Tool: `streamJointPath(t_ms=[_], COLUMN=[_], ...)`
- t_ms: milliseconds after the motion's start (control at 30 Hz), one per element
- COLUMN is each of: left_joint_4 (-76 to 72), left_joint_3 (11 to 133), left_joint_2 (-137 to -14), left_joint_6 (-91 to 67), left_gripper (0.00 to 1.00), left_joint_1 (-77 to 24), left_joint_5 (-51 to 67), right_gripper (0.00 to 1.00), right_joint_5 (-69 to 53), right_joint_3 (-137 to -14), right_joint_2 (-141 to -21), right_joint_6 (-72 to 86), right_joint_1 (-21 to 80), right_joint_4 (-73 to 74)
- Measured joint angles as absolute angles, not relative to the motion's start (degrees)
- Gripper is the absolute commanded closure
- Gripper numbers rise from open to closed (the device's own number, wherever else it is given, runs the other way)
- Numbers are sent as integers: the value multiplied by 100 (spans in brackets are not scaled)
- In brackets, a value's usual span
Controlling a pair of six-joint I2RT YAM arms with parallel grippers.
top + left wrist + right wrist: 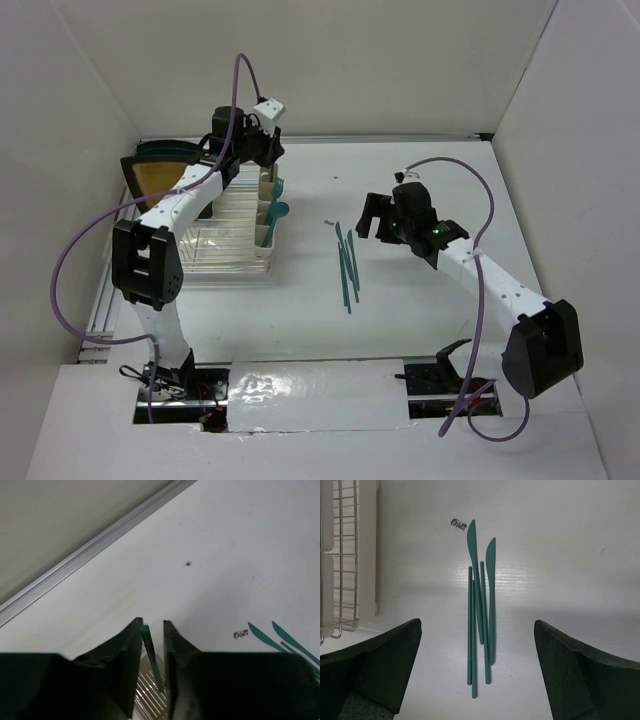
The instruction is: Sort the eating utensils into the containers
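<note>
1. Left hand (pixel 258 150): reaches to the far-left part of the table (pixel 300 330) and hangs above the far end of the cups (pixel 266 228).
2. Left hand, wrist view: the fingers (pixel 127 655) stand a narrow gap apart, and a slim teal handle (pixel 152 660) runs between them. Its top lies against one finger. Whether the fingers press it cannot be told.
3. Cups: a cream-white joined row set against the right side of the wire rack (pixel 215 240), which sits along the table's left edge. The standing utensils (pixel 278 205), all teal, rise out of the cups.
4. Loose utensils (pixel 346 265): a small teal bundle lying flat near the middle of the table, the pieces side by side and touching, running from the far side toward the near edge. The right wrist view shows two knife blades at the far end of the bundle and several thin handles beside them.
5. Right hand (pixel 372 215): spread wide and holding nothing. It hovers to the right of the bundle. In its wrist view the bundle lies between the two fingers (pixel 380 670), well apart from both.
6. Board (pixel 160 172): tan with a dark rim, at the far-left corner behind the rack.
7. Speck (pixel 458 524): a small grey mark on the table just beyond the knife tips.
</note>
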State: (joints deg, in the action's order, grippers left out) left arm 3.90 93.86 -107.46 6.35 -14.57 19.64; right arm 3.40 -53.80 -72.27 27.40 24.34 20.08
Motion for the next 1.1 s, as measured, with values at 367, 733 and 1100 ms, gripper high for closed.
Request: streamJointPath(t_ms=[367, 733, 1100], left_joint_4=[661, 1260, 1474], left_joint_3=[9826, 10676, 9690], left_joint_2=[-10783, -10409, -8237], left_joint_6=[744, -213, -652], left_gripper=[3, 0, 0], left_joint_1=[-1494, -926, -755], left_joint_5=[1767, 2471, 3474], right_gripper=[0, 18, 46], right_joint_5=[121, -16, 513], right_joint_3=[-5164, -4772, -4722], right_joint_2=[-7371, -7662, -8621], right_joint_6=[2742, 2762, 2777], right_joint_1=[2434, 2532, 3186], right_joint_4=[1964, 1739, 1577])
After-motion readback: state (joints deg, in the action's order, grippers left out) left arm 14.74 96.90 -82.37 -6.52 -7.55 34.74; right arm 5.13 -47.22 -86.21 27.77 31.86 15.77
